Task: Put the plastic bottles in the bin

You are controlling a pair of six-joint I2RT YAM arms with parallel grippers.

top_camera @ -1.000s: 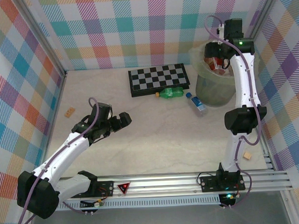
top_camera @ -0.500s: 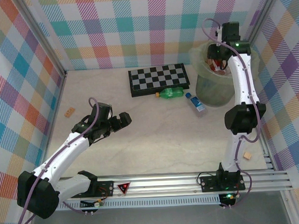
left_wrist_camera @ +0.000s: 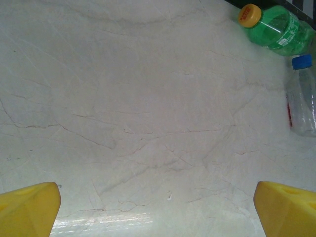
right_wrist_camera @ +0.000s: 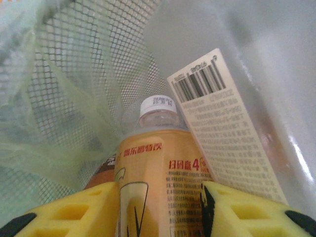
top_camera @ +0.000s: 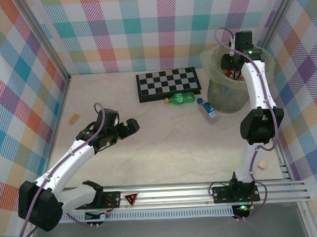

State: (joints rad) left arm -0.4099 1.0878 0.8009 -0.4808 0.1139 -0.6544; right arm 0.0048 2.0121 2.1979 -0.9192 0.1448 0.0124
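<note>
My right gripper hangs inside the round pale bin at the back right. In the right wrist view its yellow fingers press both sides of an orange-labelled plastic bottle with a white cap, down in the bag-lined mesh bin. A green bottle with an orange cap and a clear bottle with a blue cap lie on the table left of the bin. In the left wrist view the green bottle and the clear bottle lie at the top right. My left gripper is open and empty over bare table.
A black-and-grey checkerboard lies just behind the green bottle. Small wooden blocks sit at the left and near the right arm's base. A barcode label rests against the held bottle inside the bin. Plaid walls enclose the table.
My right gripper has sunk further back into the bin and its jaws have narrowed onto the orange-labelled bottle. The left arm has not moved.
</note>
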